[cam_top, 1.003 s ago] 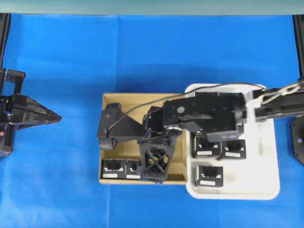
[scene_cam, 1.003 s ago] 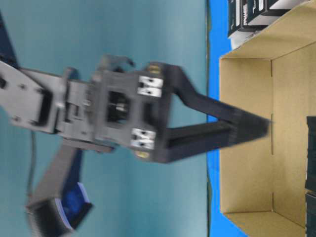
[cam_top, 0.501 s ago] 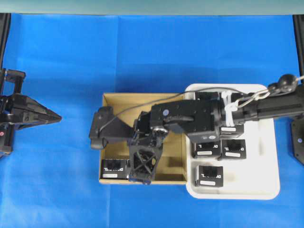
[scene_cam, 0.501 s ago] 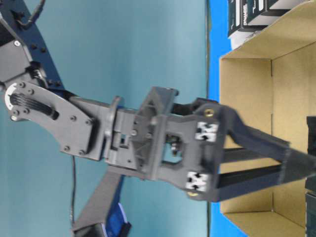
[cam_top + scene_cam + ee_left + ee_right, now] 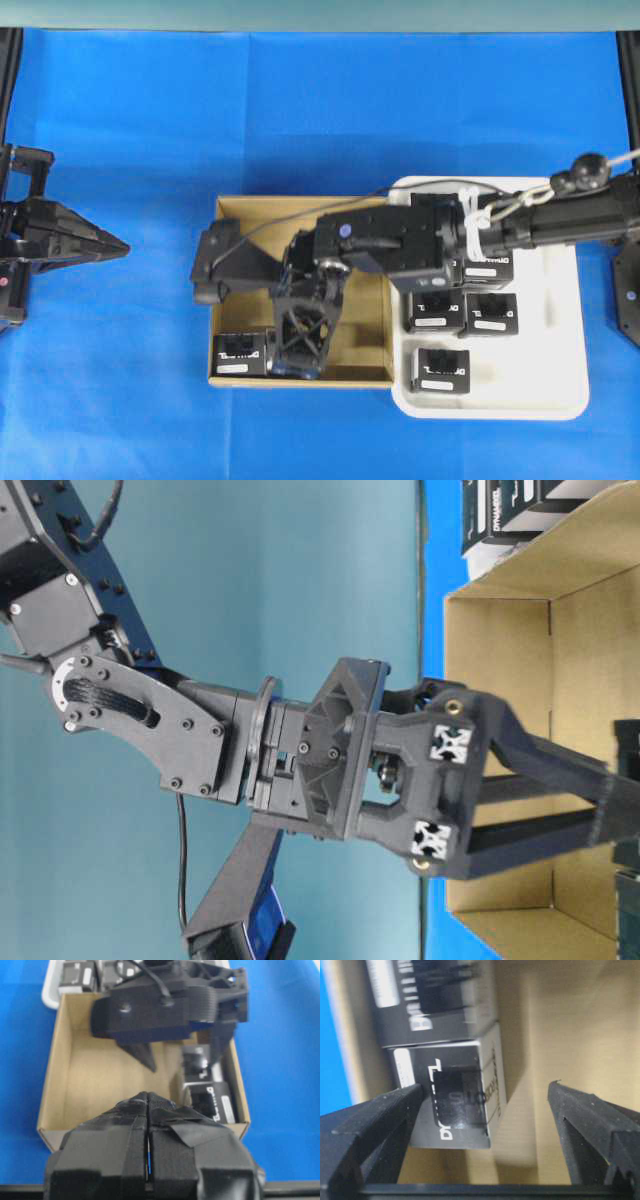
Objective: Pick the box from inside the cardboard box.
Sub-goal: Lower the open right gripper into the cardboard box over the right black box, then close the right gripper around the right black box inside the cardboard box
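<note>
While you scan the overhead view from the left edge: your left gripper (image 5: pixel 118 246) sits at mid-left over the blue table cover (image 5: pixel 300 110), well apart from everything, fingers pressed together to a point. Its wrist view confirms it, taped fingertips (image 5: pixel 165 1130) touching with only a thin seam between.

Centre of frame: the cardboard box (image 5: pixel 250 206), tan, shallow, open-topped. Your right gripper (image 5: pixel 293 368) reaches in from the right and points down into the lower part of it, jaws spread wide, nothing pinched. One black box (image 5: pixel 239 354) lies in the lower-left corner of the carton, label visible. The box (image 5: pixel 452 1095) you're after lies just beside it, mostly hidden under the gripper from overhead. In the right wrist view it stands between the two fingers: the left finger (image 5: pixel 375 1125) is right at its side, can't tell if touching; the right finger is well clear, bare cardboard floor between.

Right of frame: white tray (image 5: pixel 560 400) butts against the carton's right wall, several more black boxes in it; the right arm (image 5: pixel 570 215) crosses above its upper part.
</note>
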You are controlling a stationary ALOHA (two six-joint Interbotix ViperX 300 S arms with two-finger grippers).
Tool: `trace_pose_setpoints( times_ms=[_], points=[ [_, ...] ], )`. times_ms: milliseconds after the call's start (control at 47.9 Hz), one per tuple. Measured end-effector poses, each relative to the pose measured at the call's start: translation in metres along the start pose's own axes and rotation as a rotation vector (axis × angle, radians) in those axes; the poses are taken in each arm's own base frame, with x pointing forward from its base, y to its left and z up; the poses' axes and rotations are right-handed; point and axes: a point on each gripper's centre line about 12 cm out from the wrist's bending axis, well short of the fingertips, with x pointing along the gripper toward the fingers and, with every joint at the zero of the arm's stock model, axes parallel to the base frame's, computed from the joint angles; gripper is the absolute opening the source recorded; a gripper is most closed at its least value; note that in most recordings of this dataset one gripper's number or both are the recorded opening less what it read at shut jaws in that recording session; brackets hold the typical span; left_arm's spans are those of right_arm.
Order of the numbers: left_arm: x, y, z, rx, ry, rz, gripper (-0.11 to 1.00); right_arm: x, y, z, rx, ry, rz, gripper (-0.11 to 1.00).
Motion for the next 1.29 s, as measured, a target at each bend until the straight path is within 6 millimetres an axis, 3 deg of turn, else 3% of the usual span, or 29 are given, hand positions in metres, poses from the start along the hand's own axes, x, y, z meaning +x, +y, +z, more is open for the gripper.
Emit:
trace_pose_setpoints(
  times_ms=[439, 898, 1128, 1295],
  points=[
    [0.0, 0.0, -0.001, 0.0, 0.005, 0.0, -0.07, -0.006, -0.024, 0.005, -0.036, -0.007, -0.025, 1.0],
    [0.0, 0.0, -0.001, -0.002, 0.005, 0.0, -0.07, -0.031, -0.002, 0.008, -0.261, 0.029, -0.006, 1.0],
    [0.0, 0.0, -0.001, -0.002, 0.005, 0.0, -0.07, -0.025, 0.019, 0.001, -0.388, 0.05, 0.004, 1.0],
    [0.0, 0.0, -0.001, -0.002, 0.003, 0.0, -0.07, -0.01, 0.015, -0.003, -0.436, 0.044, -0.026, 1.0]
  ],
)
